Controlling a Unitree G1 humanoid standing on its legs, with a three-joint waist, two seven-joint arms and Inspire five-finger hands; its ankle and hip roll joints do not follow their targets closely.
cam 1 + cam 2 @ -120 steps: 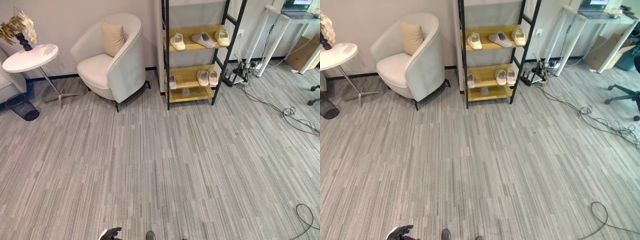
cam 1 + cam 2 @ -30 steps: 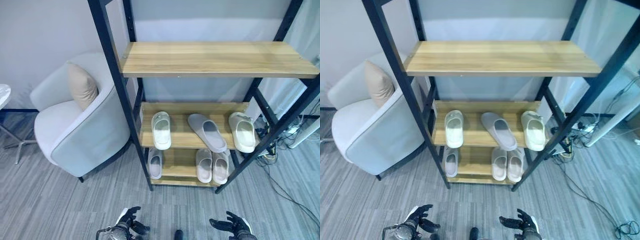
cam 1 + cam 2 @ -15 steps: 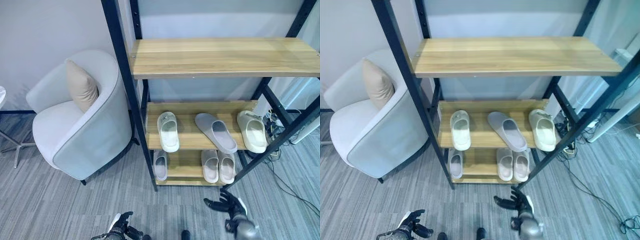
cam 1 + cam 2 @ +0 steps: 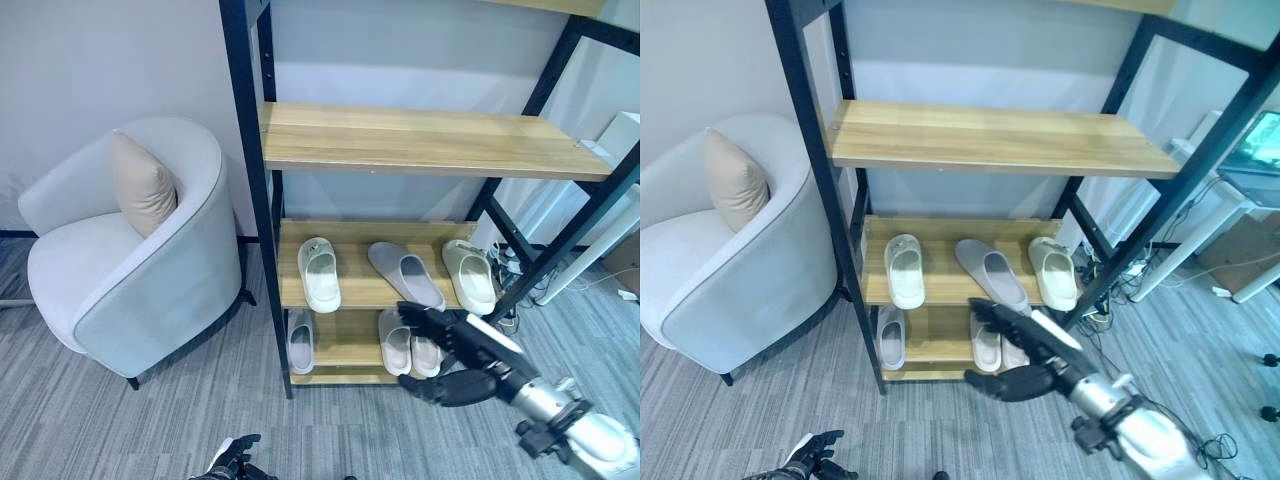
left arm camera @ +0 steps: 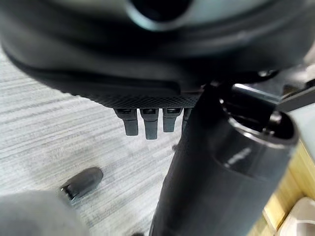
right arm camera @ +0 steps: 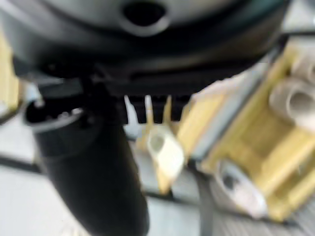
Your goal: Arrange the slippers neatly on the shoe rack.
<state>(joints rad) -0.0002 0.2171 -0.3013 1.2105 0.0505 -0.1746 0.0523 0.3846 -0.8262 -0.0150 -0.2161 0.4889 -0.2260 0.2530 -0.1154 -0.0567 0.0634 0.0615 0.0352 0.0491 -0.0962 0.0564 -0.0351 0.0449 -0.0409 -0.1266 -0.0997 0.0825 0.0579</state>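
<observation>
The shoe rack (image 4: 250, 200) has a black frame and wooden shelves. Its middle shelf holds a white slipper (image 4: 319, 274), a grey slipper (image 4: 405, 273) lying at an angle, and a cream slipper (image 4: 470, 277). On the bottom shelf a single pale slipper (image 4: 301, 340) lies at the left and a pale pair (image 4: 393, 343) at the right. My right hand (image 4: 478, 348) is open with fingers spread, raised in front of the rack just below the grey slipper and covering part of the pair. My left hand (image 4: 233, 457) hangs low over the carpet, relaxed and holding nothing.
A white armchair (image 4: 150, 290) with a beige cushion (image 4: 140, 186) stands close to the rack's left side. The upper shelf (image 4: 420, 140) is bare. White desk legs (image 4: 1200, 215) and cables (image 4: 625, 293) sit on the floor right of the rack.
The camera has shifted. My right hand has risen from near the floor to the front of the rack, by the grey slipper. The left hand stays low; the slippers have not moved.
</observation>
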